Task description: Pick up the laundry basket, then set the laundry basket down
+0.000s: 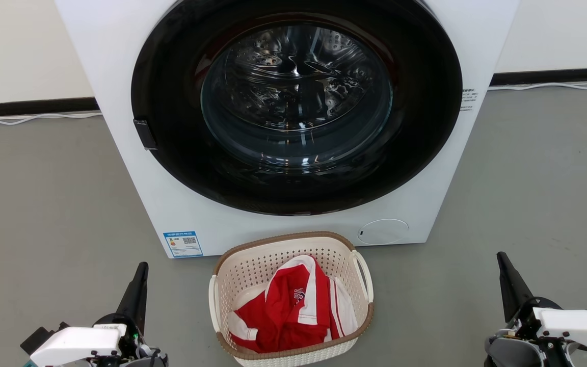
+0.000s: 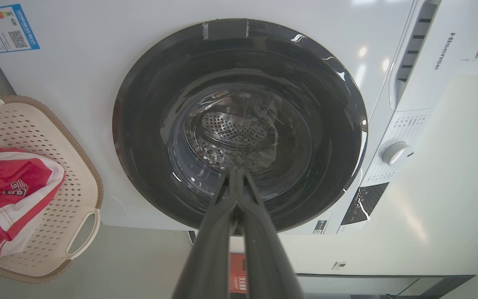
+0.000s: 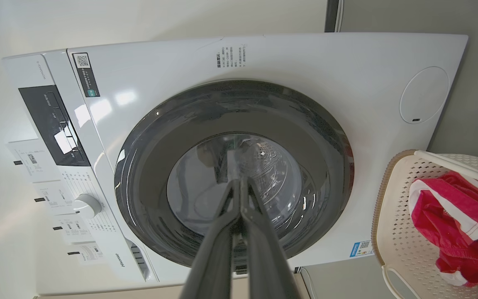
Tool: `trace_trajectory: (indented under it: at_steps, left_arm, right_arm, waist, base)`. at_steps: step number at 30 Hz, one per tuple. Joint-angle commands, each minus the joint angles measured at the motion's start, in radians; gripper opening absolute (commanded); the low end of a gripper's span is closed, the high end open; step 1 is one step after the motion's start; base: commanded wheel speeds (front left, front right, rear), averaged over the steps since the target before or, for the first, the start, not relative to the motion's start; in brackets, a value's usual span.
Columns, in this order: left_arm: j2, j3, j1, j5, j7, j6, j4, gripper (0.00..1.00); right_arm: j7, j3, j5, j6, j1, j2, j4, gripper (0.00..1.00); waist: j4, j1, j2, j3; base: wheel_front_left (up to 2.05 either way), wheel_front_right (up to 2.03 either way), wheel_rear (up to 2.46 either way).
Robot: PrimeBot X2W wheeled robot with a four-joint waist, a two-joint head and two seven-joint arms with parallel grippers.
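Note:
The laundry basket [image 1: 252, 265], cream-white and perforated with a brown rim and white loop handles, stands on the floor just in front of the washing machine, holding a red and white garment [image 1: 293, 311]. It also appears at the left edge of the left wrist view, as the laundry basket [image 2: 75, 182], and at the right edge of the right wrist view, as the laundry basket [image 3: 392, 224]. My left gripper [image 1: 142, 266] is at the lower left, well left of the basket, fingers shut and empty. My right gripper [image 1: 500, 256] is at the lower right, shut and empty, well right of the basket.
A white front-loading washing machine [image 1: 135, 168] with a closed dark round door [image 1: 296, 109] rises directly behind the basket. Grey floor [image 1: 49, 214] spreads on both sides. A dark baseboard and a white cable [image 1: 28, 120] run along the back wall.

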Motion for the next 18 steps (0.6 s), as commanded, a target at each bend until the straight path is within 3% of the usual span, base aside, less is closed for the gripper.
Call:
trace_trajectory:
  at_steps: [1, 18]
  left_arm:
    - [0.01, 0.029, -0.056, 0.002, 0.006, -0.007, -0.022, 0.0]
    - [0.01, 0.029, -0.056, 0.002, 0.006, -0.007, -0.022, 0.0]
  right_arm:
    - [0.008, 0.019, -0.003, 0.007, -0.042, -0.003, -0.029, 0.0]
    - [0.008, 0.019, -0.003, 0.007, -0.042, -0.003, -0.029, 0.0]
  waist:
    - [0.0, 0.0, -0.0001, 0.0]
    - [0.0, 0.0, -0.0001, 0.0]
  base:
    - [0.0, 0.0, 0.0]
    - [0.0, 0.0, 0.0]
